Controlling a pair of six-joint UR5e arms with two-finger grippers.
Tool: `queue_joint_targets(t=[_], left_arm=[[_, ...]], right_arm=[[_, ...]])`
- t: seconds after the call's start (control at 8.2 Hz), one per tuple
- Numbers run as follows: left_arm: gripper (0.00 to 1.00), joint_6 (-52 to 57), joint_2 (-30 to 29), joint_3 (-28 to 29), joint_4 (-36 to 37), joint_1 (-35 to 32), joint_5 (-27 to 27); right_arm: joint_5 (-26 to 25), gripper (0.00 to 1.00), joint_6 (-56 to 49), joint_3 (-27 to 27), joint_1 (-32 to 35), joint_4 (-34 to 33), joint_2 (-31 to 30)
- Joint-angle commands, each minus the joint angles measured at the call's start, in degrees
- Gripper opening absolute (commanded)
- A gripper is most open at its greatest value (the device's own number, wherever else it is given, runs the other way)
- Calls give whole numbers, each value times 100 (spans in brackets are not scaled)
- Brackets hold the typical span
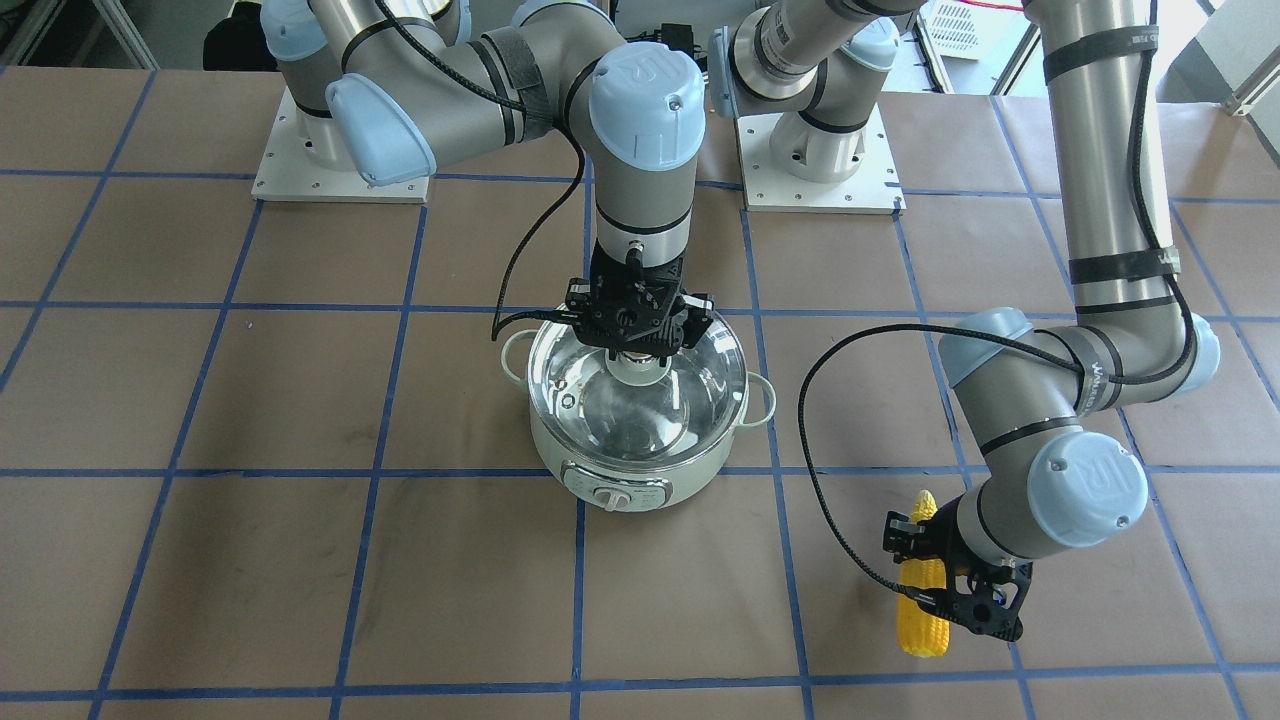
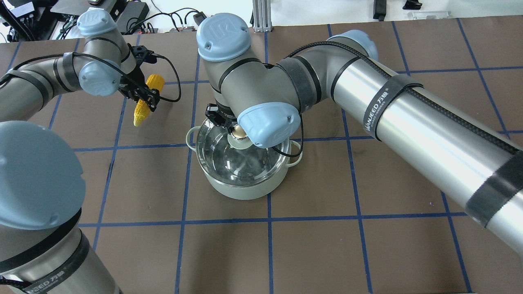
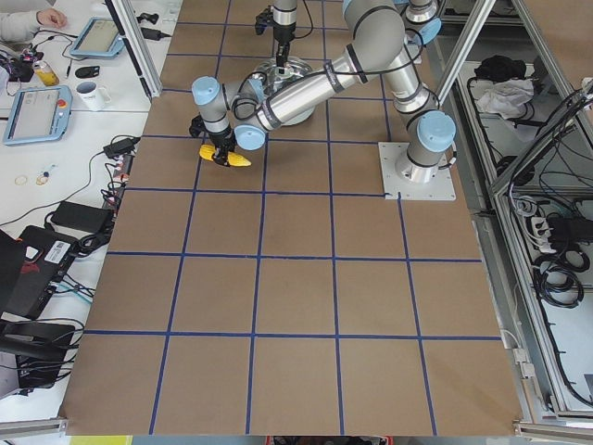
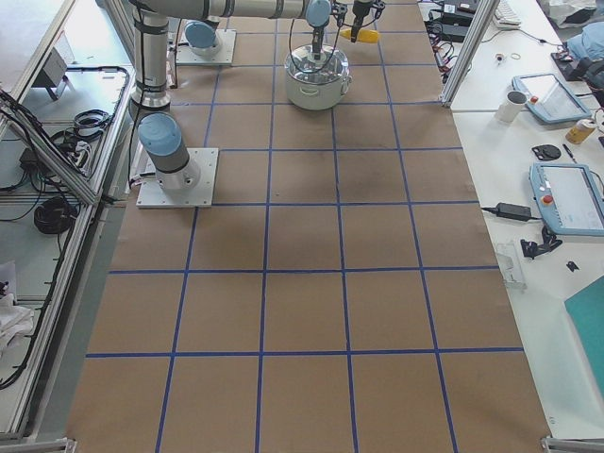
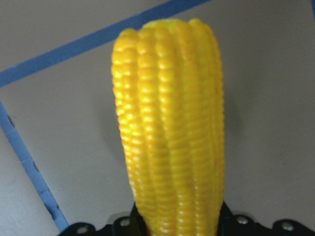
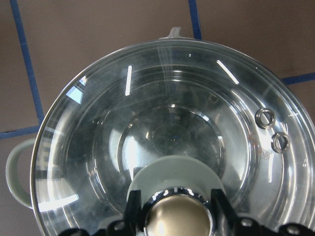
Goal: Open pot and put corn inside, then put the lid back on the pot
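Right gripper (image 1: 640, 352) is down over the lid (image 1: 700, 385) at centre frame, fingers (image 6: 134, 209) closed snug on its gold ball; lid sits on the pot (image 1: 620, 472); left gripper (image 1: 925, 585), lower right of the front view, clamps the corn (image 1: 922, 625) mid-cob, well apart from the pot.

Lid (image 6: 162, 113): clear glass, glossy, strong glare streaks; bright metal rim. Its knob (image 6: 177, 219): polished gold-coloured ball on a matt pale green base.
Pot (image 1: 640, 465) under the lid: smooth pale mint shell, slight sheen; mirror-bright steel inside.
Corn (image 5: 170, 128): glossy yellow, plastic look, ridged kernel rows.
Desk (image 1: 300, 560) around the pot: matt brown paper, blue tape lines (image 1: 578, 600).
Left hand (image 1: 925, 582) and right hand (image 6: 174, 209): matt black plastic.
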Motion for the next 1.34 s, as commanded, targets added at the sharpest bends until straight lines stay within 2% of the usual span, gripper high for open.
queue_joint_targets(t=[0.0, 0.37, 0.61, 0.85, 1.1, 1.22], left_arm=[[0, -29, 611, 22, -685, -5, 37], [0, -195, 1472, 22, -1397, -5, 37], [0, -441, 1965, 22, -1933, -14, 37], [0, -1325, 2317, -4, -2242, -75, 37], [0, -2240, 2546, -57, -2427, -337, -68], [0, -2540, 2643, -57, -2445, -635, -173]], right_arm=[[-5, 22, 0, -45, -9, 2, -15], [-14, 21, -235, -106, -192, 63, -338], [4, 21, -1006, -107, -849, 772, -943], [-14, 18, -2034, -107, -1718, 1536, -1524], [-23, 17, -3055, -107, -2353, 2004, -1755], [-23, 15, -3189, -98, -2486, 2145, -1764]])
